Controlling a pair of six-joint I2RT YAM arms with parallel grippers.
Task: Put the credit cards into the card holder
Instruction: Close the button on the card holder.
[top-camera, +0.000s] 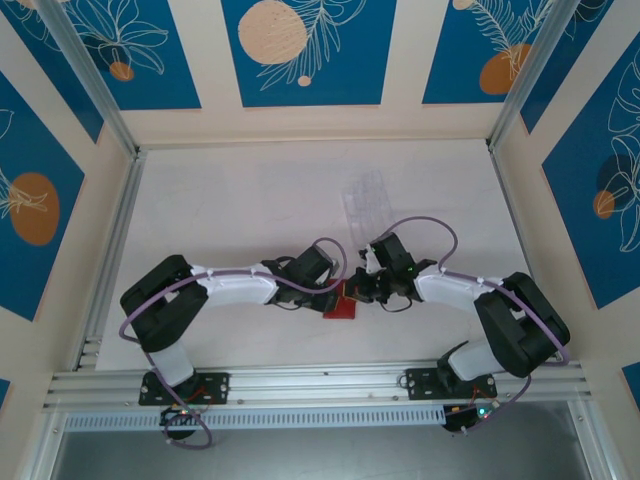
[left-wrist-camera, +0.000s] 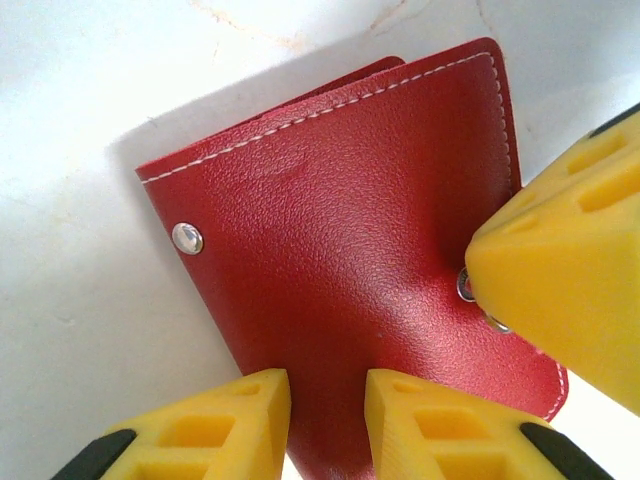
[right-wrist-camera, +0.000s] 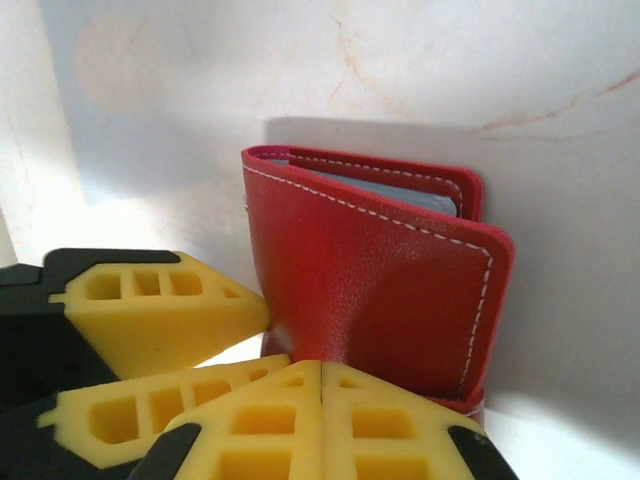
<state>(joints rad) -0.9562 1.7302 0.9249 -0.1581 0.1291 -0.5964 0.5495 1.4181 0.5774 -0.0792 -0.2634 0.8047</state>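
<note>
**Red leather-look holder caught between two hands, covers folded**

Red and stitched in white, the card holder (top-camera: 341, 305) lies at about 6 o'clock of the counter (top-camera: 220, 210), between the two arms. A clear plastic tray (top-camera: 365, 200) sits well apart at 12 o'clock from it. The left hand (left-wrist-camera: 325, 390) comes in from 9 o'clock and the right hand (right-wrist-camera: 320, 375) from 3 o'clock.

In the left wrist view the left hand's fingers (left-wrist-camera: 215, 425) stand a little apart, with the holder's near edge showing in the gap. Whether they pinch it I cannot tell. The right hand is closed, its two pads nearly together, most likely on something thin, its tip touching the holder's edge by one snap. A second snap stud (left-wrist-camera: 187, 238) shows at the opposite edge.

In the right wrist view the covers gape slightly at 12 o'clock, with pale grey between them. I cannot tell whether that is lining or a card.

The step in hand looks like getting the holder open and steady. To do it well:
- Keep one hand bearing on the lower cover, so the holder cannot skid on the smooth counter.
- Work the other tip into the gaping edge, not against the fold.
- Lift slowly, because the springy cover will probably flip back if it is let go early.
</note>
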